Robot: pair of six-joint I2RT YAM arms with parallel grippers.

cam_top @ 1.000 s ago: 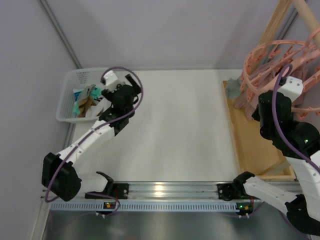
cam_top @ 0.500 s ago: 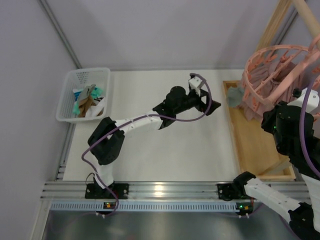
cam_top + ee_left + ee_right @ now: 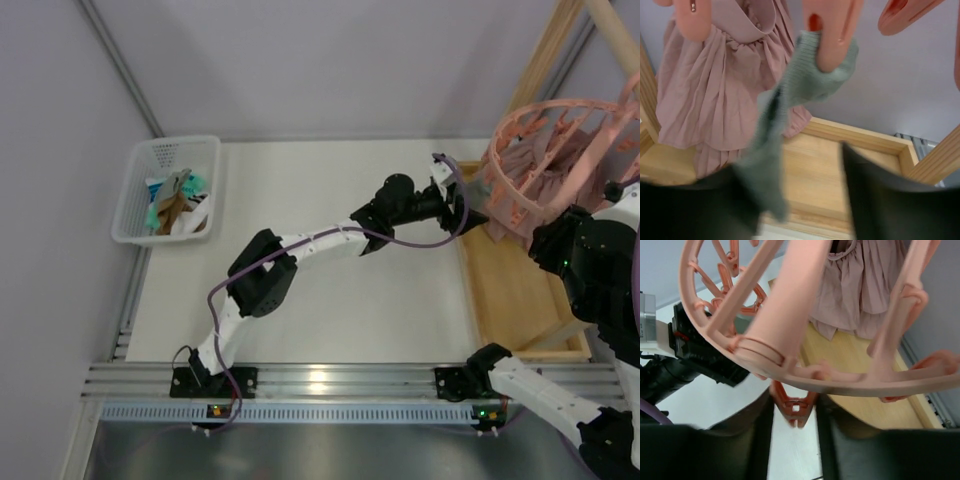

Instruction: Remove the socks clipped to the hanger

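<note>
A grey-green sock [image 3: 790, 95] hangs from a salmon-pink clip [image 3: 832, 30] of the hanger [image 3: 545, 105]. My left gripper [image 3: 800, 200] is open. The sock's lower end lies against its left finger [image 3: 690, 210], and the other finger stands well apart. From above, that gripper [image 3: 462, 200] reaches the sock [image 3: 475, 188] at the hanger's left rim. My right gripper [image 3: 795, 445] sits under the hanger ring [image 3: 790, 315], open, its fingers close on both sides of an empty clip [image 3: 795, 407]. More socks [image 3: 170, 200] lie in the basket.
A mauve pleated garment [image 3: 710, 90] hangs behind the sock. A wooden frame with a tray base [image 3: 510, 290] and a slanted post [image 3: 545, 50] carries the hanger. A white basket [image 3: 165, 150] stands at the far left. The right arm [image 3: 590, 260] fills the right edge.
My left arm swung from the basket across the table to the hanger and its jaws narrowed. The right arm shifted right and down, its jaws opened, and the hanger tilted.
</note>
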